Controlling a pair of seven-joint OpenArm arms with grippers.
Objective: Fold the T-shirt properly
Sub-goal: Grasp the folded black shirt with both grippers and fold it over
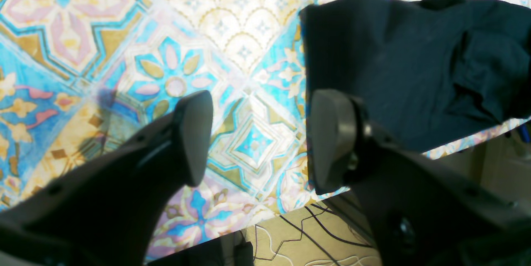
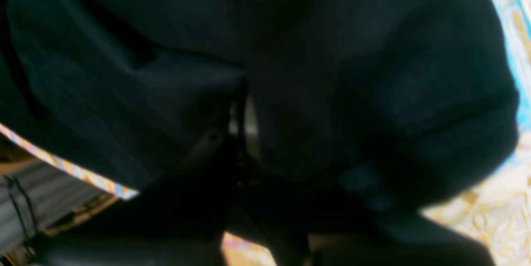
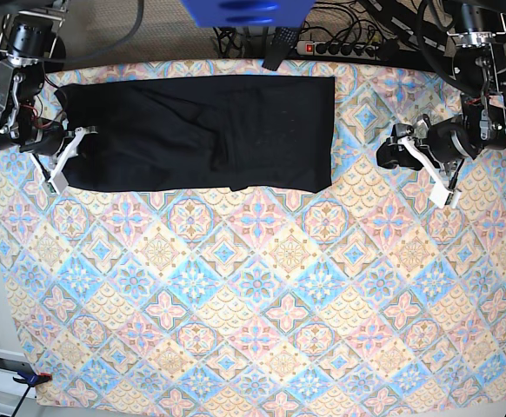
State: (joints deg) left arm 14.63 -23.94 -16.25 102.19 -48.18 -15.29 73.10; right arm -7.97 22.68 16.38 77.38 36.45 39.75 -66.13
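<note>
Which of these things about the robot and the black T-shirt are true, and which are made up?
1. The T-shirt lies near the far edge of the patterned tablecloth. True.
2. The left tool is squeezing the shirt. False: it is open, over bare tablecloth beside the shirt.
3. The shirt is scrunched into a ball. False: it lies flat as a long rectangle.
4. The right tool is at the shirt's end. True.
5. A power strip lies beside the table. True.
</note>
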